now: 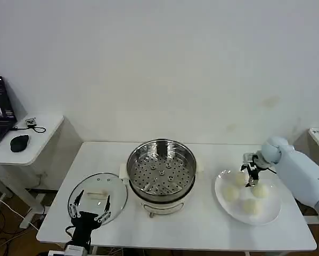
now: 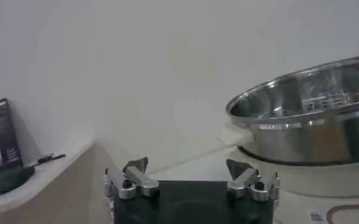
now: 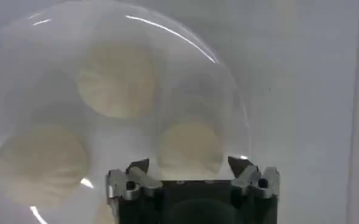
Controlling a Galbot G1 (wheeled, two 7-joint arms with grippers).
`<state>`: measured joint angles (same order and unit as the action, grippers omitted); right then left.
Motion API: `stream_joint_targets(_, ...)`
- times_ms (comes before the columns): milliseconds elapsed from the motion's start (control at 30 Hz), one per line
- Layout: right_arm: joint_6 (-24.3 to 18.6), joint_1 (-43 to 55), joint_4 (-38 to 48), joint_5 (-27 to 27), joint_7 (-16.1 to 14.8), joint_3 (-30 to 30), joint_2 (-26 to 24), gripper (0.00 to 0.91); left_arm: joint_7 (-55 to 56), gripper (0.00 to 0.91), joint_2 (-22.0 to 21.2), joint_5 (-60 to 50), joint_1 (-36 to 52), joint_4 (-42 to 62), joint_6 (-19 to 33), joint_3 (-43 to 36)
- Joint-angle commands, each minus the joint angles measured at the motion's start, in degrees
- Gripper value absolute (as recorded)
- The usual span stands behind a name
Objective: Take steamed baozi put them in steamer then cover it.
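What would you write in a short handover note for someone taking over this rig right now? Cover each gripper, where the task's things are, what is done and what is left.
Right gripper: open, hovering over the white plate, above the steamed baozi.
Left gripper: open, idle near the front left of the table, over the glass lid.
Baozi: all on the plate, at the table's right.
Steamer: mid-table, uncovered, perforated tray bare.
Done: nothing moved yet.
Left: move each baozi into the steamer, then put the lid on.

Pale baozi (image 1: 231,193) — plated; shiny steamer (image 1: 161,172) — uncovered, empty
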<state>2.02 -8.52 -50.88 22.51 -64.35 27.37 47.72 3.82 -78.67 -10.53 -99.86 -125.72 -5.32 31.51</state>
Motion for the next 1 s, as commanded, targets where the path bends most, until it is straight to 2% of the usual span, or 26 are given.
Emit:
stream_joint_targets(33,-0.2,0.9,1.6,0.4,0.1,0.9,1.3,0.655,0.0,0.907,0.0,-0.1,0.0,0.0,0.0,0.1)
stream_joint_targets(300,0.2,0.8,0.2,-0.1,0.1,0.9,0.4,0.635,0.0,0.907,-0.1,-0.1,-0.3,-0.4,0.0,0.0)
stream_joint_targets(500,0.1,4.3,-5.2,-3.7,-2.0,3.5,-2.9,0.645,0.0,0.907,0.1,0.0,-0.2,-0.3,0.0,0.1)
stream_joint_targets(633,-0.1,10.5,-10.4,-7.8,-3.6,7.2,-7.1,0.645,0.0,0.907,0.4,0.1,0.1,0.1,0.0,0.2)
stream_joint_targets(767,0.2,17.7,-14.6,-11.6,-4.8,10.8,-9.0,0.645,-0.1,0.907,0.6,0.2,0.4,0.3,0.1,0.3)
stream_joint_targets(867,0.4,22.6,-16.3,-14.2,-5.2,13.9,-8.5,0.645,-0.1,0.907,0.7,0.3,0.8,0.7,0.1,0.3)
stream_joint_targets(1000,0.6,29.5,-17.0,-17.6,-5.0,19.8,-5.2,0.645,-0.1,0.907,1.3,0.3,1.1,0.9,0.0,0.3)
